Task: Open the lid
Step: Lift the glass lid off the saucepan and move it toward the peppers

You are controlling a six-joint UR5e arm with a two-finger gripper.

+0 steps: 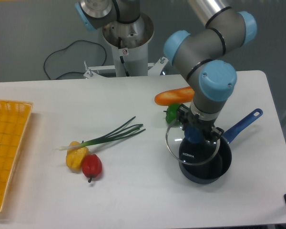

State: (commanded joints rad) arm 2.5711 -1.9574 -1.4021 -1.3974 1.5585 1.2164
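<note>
The clear glass lid (190,148) with its metal rim and white "KONKA" lettering hangs lifted above the dark blue saucepan (207,169), shifted to the pan's left so the right part of the pan stands uncovered. My gripper (194,134) is shut on the lid's blue centre knob (194,135), reaching down from above. The saucepan's long blue handle (243,123) points up and right.
A green pepper (171,113) lies just behind the lid and an orange carrot (175,96) beyond it. Spring onions (109,134), a yellow pepper (76,157) and a red pepper (91,166) lie mid-table. A yellow basket (7,148) stands at the left edge.
</note>
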